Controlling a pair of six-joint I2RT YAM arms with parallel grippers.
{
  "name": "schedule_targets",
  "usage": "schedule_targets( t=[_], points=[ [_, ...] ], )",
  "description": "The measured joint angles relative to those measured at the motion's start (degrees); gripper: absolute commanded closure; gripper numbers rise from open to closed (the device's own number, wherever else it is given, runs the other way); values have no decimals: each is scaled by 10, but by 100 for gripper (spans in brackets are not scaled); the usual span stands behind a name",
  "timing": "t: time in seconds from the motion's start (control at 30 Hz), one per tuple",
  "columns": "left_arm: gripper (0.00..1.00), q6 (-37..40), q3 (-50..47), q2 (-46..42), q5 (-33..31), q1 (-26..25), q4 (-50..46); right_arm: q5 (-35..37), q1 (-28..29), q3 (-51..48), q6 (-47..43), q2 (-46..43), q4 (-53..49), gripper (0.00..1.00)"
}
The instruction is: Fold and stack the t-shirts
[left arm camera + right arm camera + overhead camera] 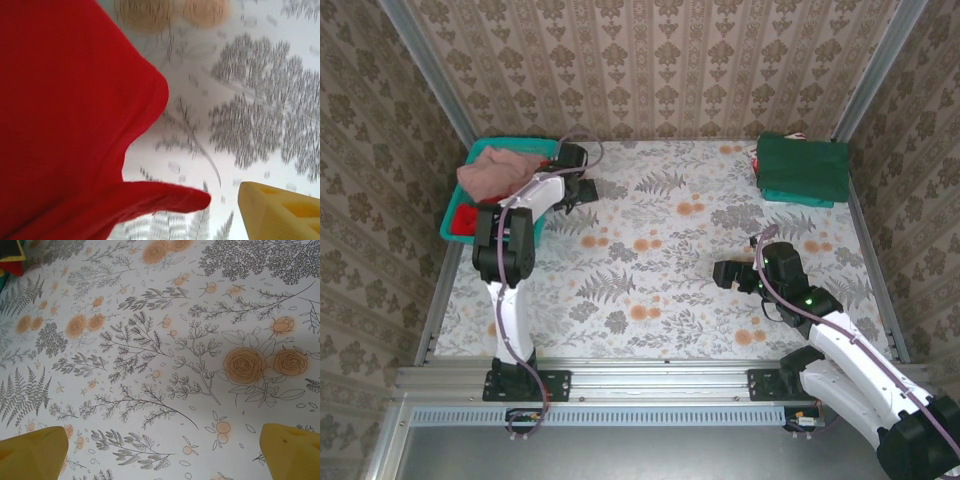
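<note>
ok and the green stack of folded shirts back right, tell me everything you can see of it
The green stack lies flat on the table in its far right corner. Soft cloth, folded into a neat rectangle: dark green layers on top, a lighter teal-green layer showing along the near edge. How many shirts it holds cannot be told. No gripper touches it; the right gripper hangs apart, nearer the arms' bases.

This is a robot test cell dressed up to look homely. The left arm (510,310) and right arm (840,345) are bolted to an aluminium rail (650,375) along the near edge of a floral-covered desk (660,290). Damask-wallpapered panels (650,60) between bare aluminium posts (430,70) box it in.
</note>
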Motion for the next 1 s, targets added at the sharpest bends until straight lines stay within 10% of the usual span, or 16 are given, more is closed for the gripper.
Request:
schedule_targets(
  t=[0.6,1.0],
  points=[
    [23,43,79,63,30,50,-14,0,0,0,2,0,-9,0],
    [13,18,-233,-269,43,-20,3,0,0,-3,4,0,-4,0]
  ],
)
